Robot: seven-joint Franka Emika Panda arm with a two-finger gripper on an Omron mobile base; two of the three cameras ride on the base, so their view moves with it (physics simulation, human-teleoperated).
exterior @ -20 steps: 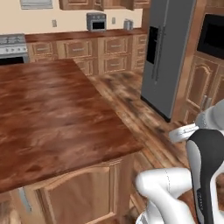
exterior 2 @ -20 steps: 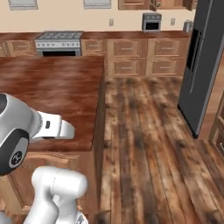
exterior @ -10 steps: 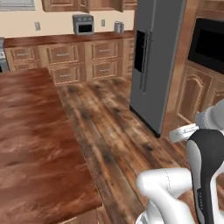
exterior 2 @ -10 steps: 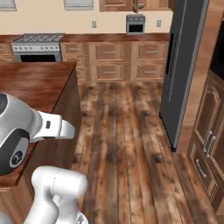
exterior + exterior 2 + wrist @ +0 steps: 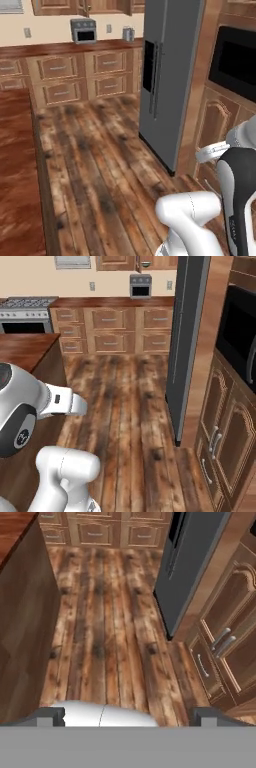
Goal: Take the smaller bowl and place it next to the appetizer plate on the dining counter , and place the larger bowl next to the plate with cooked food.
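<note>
Two finger tips of the gripper [image 5: 128, 716] are seen at the bottom of the hand view, set wide apart with nothing between them, above bare plank floor [image 5: 112, 627]. The dining counter [image 5: 15, 170] is cut off at the left edge of the left base view, its glossy reddish-brown top ending in a straight edge beside the floor; in the right base view its corner [image 5: 25, 351] is seen behind the white arm. No bowl or plate is seen on the visible part of it. A wide strip of wooden floor is left open between the counter side and the grey fridge [image 5: 170, 75]. The fridge is flanked by tall wood cabinets [image 5: 225, 441] with a dark wall oven [image 5: 235, 62]. The far wall counter [image 5: 112, 302] over drawers is topped by a small grey toaster oven [image 5: 141, 286]; a stove [image 5: 22, 303] is set at its left end.
</note>
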